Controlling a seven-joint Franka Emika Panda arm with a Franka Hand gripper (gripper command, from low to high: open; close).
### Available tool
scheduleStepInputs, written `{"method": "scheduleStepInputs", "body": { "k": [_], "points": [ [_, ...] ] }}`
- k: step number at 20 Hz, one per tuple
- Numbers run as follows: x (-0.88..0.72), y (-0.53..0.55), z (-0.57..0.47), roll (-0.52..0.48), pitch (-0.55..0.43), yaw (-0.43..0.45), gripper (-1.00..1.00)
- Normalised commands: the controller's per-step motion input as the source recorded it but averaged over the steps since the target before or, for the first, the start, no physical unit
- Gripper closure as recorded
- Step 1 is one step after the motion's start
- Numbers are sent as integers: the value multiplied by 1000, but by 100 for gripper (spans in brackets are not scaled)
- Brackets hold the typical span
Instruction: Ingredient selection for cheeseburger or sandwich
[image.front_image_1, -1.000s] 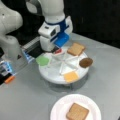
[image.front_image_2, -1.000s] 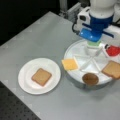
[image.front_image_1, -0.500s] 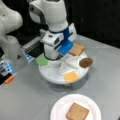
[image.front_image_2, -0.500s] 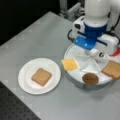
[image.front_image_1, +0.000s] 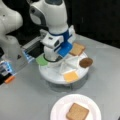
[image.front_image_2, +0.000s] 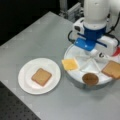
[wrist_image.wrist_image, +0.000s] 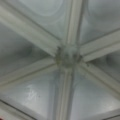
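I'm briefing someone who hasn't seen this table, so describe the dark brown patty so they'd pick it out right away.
Find the round white divided tray under the robot arm, beside the white paper plate. The patty lies at the tray's rim, between the yellow-orange cheese square and a brown toast square. It is the only round, dark brown piece; its neighbours are square and lighter.

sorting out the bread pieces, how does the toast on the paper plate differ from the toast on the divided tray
The toast on the plate lies alone on a white paper plate, well away from the arm. The toast on the tray sits on the outer rim of the white divided tray, sharing the tray with other pieces and close to the arm. Both are flat brown squares and look alike in size. The claw is visible.
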Motion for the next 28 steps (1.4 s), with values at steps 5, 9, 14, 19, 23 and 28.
{"method": "scheduleStepInputs", "body": {
  "k": [5,9,14,19,23,28],
  "points": [
    [25,50,-162,-30,66,-16,-100],
    [46,27,-106,-27,3,-7,-100],
    [44,19,-32,-23,-30,-11,-100],
    [13,48,-63,-12,-26,-24,-100],
    [10,84,-165,36,-60,-50,-100],
    [-8,67,-174,31,-82,-47,-100]
  ]
}}
